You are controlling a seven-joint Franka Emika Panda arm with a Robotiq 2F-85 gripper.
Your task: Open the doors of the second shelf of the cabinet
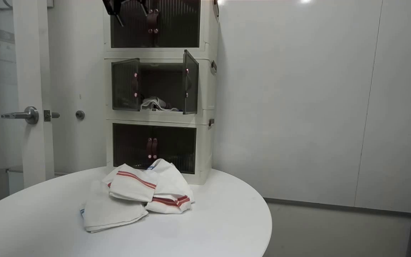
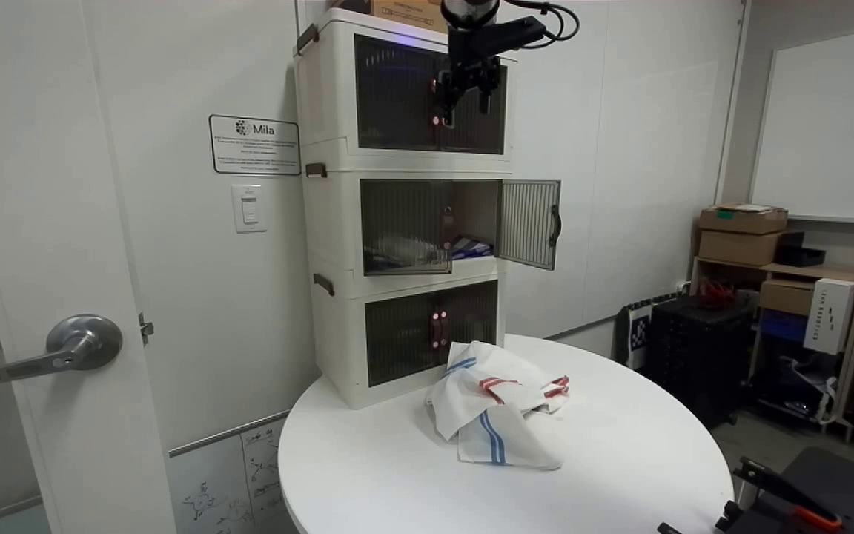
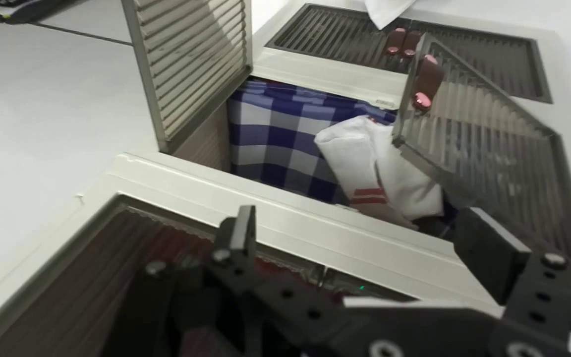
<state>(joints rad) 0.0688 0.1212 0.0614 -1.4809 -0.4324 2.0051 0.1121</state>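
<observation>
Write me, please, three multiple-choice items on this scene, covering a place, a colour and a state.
1. Which cabinet tier shows the blue-checked cloth? A) top; B) middle; C) bottom
2. What colour is the round table? A) white; B) brown; C) black
3. How do the middle doors stand? A) shut; B) removed; C) swung outward

1 B: the wrist view shows it inside, between neighbouring tiers.
2 A: its bare top looks white in both exterior views.
3 C: both angle outward in the wrist view.
</observation>
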